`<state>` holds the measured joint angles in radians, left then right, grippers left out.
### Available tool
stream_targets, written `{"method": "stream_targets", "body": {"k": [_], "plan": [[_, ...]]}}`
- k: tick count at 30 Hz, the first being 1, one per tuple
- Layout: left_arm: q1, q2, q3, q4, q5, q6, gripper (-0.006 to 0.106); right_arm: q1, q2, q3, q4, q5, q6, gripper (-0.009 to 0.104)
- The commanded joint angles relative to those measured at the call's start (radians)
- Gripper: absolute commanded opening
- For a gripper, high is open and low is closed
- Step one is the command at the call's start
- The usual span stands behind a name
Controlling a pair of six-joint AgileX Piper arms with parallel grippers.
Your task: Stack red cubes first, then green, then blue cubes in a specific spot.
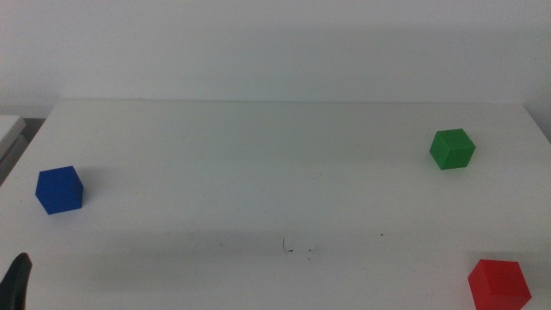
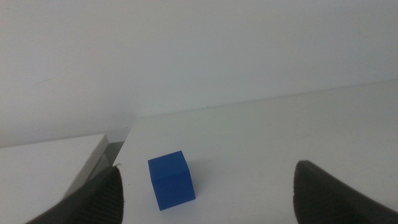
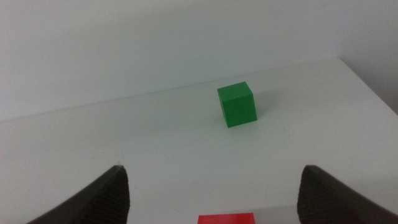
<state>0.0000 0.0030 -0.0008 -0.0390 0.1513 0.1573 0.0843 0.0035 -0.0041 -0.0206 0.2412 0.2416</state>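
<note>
The red cube [image 1: 498,283] sits on the white table near the front right corner; only its top edge shows in the right wrist view [image 3: 226,219]. The green cube [image 1: 452,148] stands at the right, farther back, and shows in the right wrist view [image 3: 237,104]. The blue cube [image 1: 59,189] stands at the far left and shows in the left wrist view [image 2: 171,179]. My left gripper [image 2: 208,193] is open and empty, short of the blue cube; its tip [image 1: 15,280] shows at the bottom left of the middle view. My right gripper [image 3: 214,190] is open and empty, just short of the red cube.
A few tiny dark scuff specks [image 1: 297,250] mark the white tabletop near the front centre. A grey-white ledge [image 1: 9,129] lies beyond the table's left edge. A plain white wall rises behind the table's far edge.
</note>
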Motion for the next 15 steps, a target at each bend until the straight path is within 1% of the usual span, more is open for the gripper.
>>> {"method": "stream_targets", "body": {"k": [1, 4, 6, 8, 9, 11, 13, 15], "plan": [[0.001, -0.003, 0.001, -0.002, -0.011, 0.001, 0.094, -0.005, -0.003, 0.004, 0.001, -0.023, 0.003, 0.09], [0.001, -0.003, 0.001, -0.002, -0.011, 0.001, 0.094, -0.005, 0.025, -0.059, 0.001, -0.024, 0.003, 0.09], [0.001, -0.003, 0.001, -0.002, -0.011, 0.001, 0.094, -0.005, 0.089, -0.131, 0.021, 0.023, 0.014, 0.09], [0.001, -0.003, 0.001, -0.002, -0.011, 0.001, 0.094, -0.005, 0.167, -0.242, 0.032, 0.14, 0.017, 0.09], [0.001, -0.003, 0.001, -0.002, -0.011, 0.001, 0.094, -0.005, 0.212, -0.303, 0.049, 0.223, 0.017, 0.09], [0.001, -0.003, 0.001, -0.002, -0.011, 0.001, 0.094, -0.005, 0.299, -0.414, 0.06, 0.385, 0.017, 0.09], [0.001, -0.003, 0.001, -0.002, -0.011, 0.001, 0.094, -0.005, 0.369, -0.522, 0.054, 0.529, 0.002, 0.09], [0.001, -0.003, 0.001, -0.002, -0.011, 0.001, 0.094, -0.005, 0.414, -0.594, 0.049, 0.609, -0.012, 0.09]]}}
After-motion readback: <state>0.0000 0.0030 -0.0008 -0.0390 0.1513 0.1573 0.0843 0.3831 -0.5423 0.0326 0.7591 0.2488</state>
